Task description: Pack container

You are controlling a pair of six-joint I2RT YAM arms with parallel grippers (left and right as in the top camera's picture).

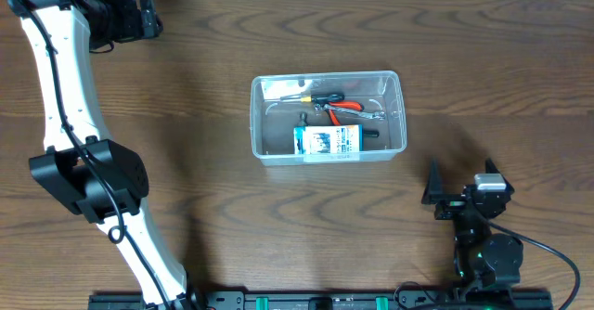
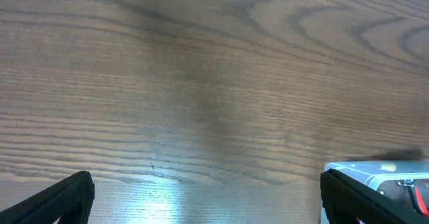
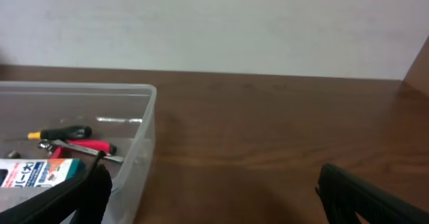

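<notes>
At the far left corner of the table (image 1: 186,87), the left gripper (image 2: 206,184) hangs over bare wood, its jaws spread wide with nothing between them. In the middle of the table sits the container (image 1: 257,124), holding a yellow-and-black screwdriver (image 1: 320,97), red-handled pliers (image 1: 345,113) and a blue-and-white box (image 1: 327,141) against its near wall. To the right, near the front edge, the right gripper (image 1: 461,182) has its jaws spread wide and empty, close to the container.
</notes>
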